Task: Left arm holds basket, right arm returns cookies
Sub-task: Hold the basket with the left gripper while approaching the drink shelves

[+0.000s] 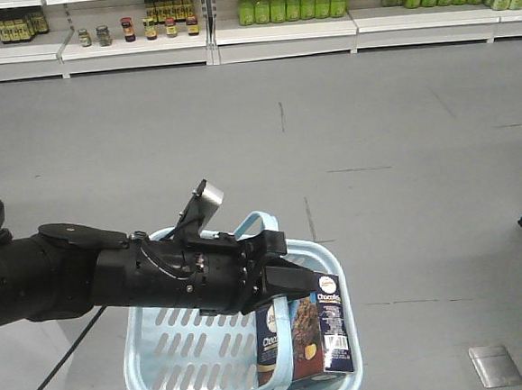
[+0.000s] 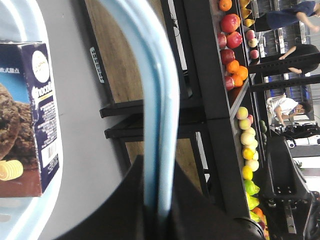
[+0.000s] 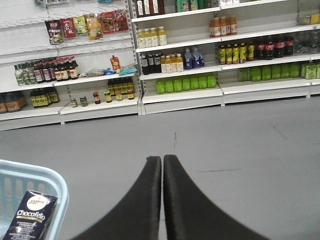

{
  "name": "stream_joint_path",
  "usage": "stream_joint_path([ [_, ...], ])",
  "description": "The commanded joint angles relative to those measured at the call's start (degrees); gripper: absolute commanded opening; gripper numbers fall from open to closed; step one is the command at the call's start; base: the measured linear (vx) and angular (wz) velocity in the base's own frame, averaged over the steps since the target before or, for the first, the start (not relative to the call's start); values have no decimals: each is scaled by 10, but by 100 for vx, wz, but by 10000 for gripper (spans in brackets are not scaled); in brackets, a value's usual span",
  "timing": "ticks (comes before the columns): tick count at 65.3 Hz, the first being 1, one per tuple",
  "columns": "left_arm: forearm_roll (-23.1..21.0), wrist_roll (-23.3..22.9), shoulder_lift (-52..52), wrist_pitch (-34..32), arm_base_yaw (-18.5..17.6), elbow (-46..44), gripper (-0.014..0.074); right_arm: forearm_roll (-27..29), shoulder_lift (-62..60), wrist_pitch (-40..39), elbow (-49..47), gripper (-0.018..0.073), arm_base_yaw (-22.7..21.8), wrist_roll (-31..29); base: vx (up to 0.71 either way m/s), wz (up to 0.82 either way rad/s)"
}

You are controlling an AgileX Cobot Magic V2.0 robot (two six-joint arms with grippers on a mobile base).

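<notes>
In the near right corner of the light blue basket (image 1: 187,341), the cookies box (image 1: 308,336) is seen standing upright, directly below the left gripper (image 1: 281,275), which is clamped on the pale blue handle (image 1: 254,221). In the left wrist view the handle is shown pinched between the two dark fingers (image 2: 130,215), with the box off to the left inside the basket rim. The basket appears to be held just clear of the grey floor (image 1: 379,195), though this cannot be confirmed from the front view. In the right wrist view the right gripper (image 3: 162,165) is shown with its fingers pressed together and nothing between them. The box is seen at the lower-left edge, well apart from it, with stocked shelves (image 3: 180,95) beyond.
</notes>
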Motion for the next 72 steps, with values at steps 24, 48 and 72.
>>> stream_joint_path([
  [24, -52, 6, -30, 33, -1, -16, -8, -1, -7, -45, 1, -8, 0, -1, 32, -3],
  [48, -52, 6, -30, 33, -1, -16, -8, -1, -7, -45, 1, -8, 0, -1, 35, 4],
  [72, -52, 6, -30, 33, -1, -16, -8, -1, -7, -45, 1, -8, 0, -1, 34, 5],
])
